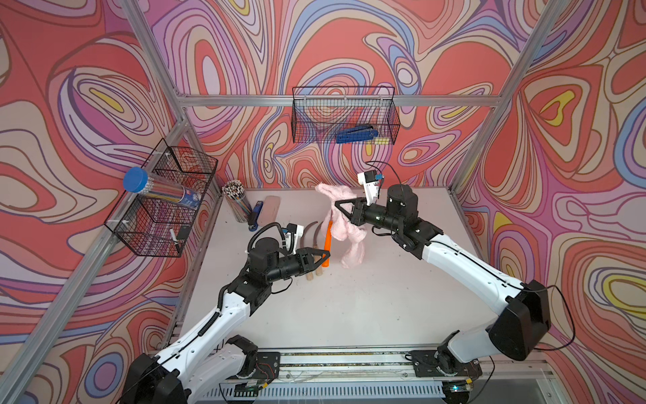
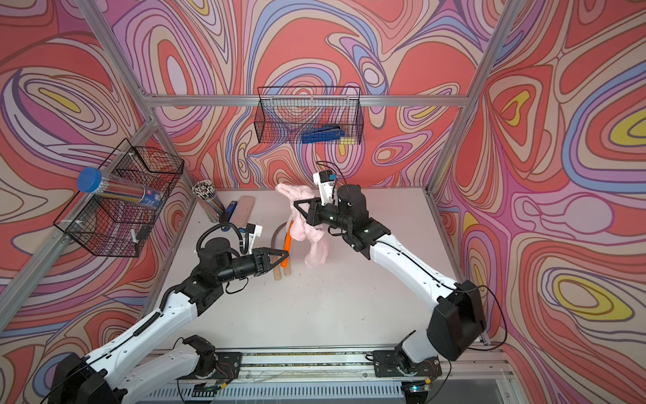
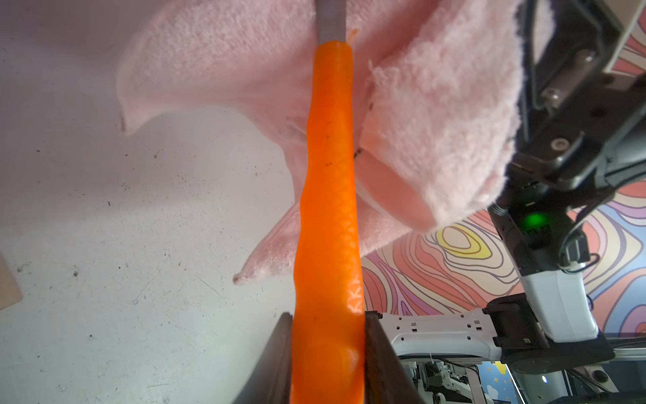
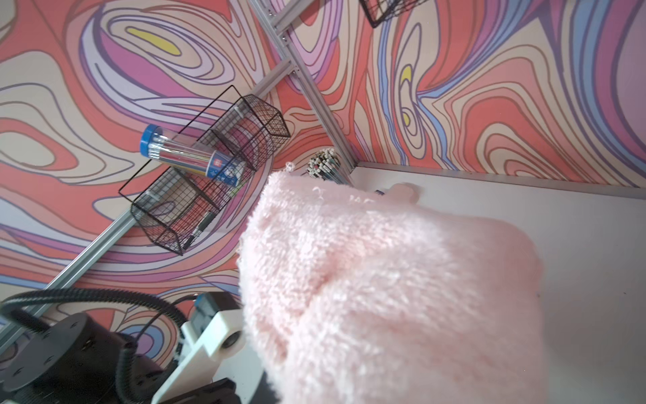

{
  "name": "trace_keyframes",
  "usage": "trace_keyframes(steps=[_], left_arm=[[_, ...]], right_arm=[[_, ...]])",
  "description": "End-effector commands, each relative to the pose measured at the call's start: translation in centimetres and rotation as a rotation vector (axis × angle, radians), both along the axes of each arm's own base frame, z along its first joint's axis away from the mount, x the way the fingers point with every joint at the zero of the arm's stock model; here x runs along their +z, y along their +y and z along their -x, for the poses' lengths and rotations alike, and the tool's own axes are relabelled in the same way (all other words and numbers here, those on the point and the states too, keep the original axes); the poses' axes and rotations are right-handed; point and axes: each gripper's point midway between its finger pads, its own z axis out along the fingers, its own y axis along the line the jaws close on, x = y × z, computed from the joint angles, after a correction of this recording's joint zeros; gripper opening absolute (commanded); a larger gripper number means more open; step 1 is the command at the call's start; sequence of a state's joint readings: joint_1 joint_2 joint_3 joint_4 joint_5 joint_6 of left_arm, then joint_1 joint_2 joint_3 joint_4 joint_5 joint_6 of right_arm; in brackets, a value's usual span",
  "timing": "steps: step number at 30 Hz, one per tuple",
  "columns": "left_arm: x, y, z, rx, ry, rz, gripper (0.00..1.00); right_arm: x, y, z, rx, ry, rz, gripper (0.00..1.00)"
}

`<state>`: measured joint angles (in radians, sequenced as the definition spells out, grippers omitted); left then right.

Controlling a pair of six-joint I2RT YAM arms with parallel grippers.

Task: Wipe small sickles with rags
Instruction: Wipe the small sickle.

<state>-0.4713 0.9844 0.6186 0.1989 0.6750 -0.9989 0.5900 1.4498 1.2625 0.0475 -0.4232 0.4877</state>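
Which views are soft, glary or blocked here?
Right wrist view: the rag crowds the lens, fuzzy, blocking much. Left wrist view: orange handle sharp, white glare near the left gripper, blade blurred. Both top views: evenly lit, sharp, faint shadows on the table.

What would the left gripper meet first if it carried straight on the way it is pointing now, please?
Probably the pink terry rag hanging from the right gripper: its lower end hangs just beyond the left gripper, which grips the orange-handled sickle. Depth is unclear.
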Motion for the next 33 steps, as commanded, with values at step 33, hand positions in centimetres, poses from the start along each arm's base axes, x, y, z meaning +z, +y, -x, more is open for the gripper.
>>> trace_keyframes(steps=[33], left_arm=[[2.5, 1.1, 1.4, 0.017, -0.099, 0.010, 0.00]], right_arm=[[-10.3, 0.0, -12.3, -0.158, 0.169, 0.154, 0.00]])
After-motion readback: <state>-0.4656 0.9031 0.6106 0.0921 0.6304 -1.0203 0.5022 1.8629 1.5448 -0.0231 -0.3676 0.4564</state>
